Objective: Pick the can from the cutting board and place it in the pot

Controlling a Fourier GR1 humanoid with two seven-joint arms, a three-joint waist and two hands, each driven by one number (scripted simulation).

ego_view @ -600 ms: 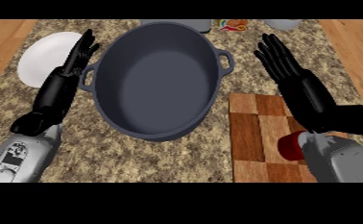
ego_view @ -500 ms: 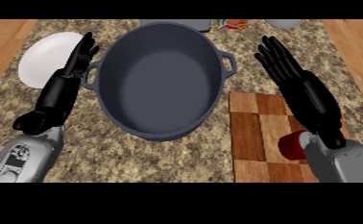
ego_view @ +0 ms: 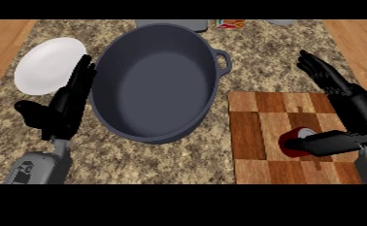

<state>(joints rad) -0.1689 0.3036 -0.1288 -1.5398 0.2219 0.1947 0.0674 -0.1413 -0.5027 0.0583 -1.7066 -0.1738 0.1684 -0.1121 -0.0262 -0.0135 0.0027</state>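
I see the can (ego_view: 297, 141) standing upright on the cutting board (ego_view: 261, 137), red with a pale end showing. My right hand (ego_view: 337, 99) is open, its fingers (ego_view: 315, 70) straight and spread, pointing away above the board's far edge; its thumb (ego_view: 326, 142) lies just beside the can, partly hiding it, and I cannot tell whether they touch. The pot (ego_view: 158, 89) sits well to the left of those fingers. My left hand (ego_view: 64, 108) rests open beside the pot, fingers straight, near the white plate (ego_view: 46, 65).
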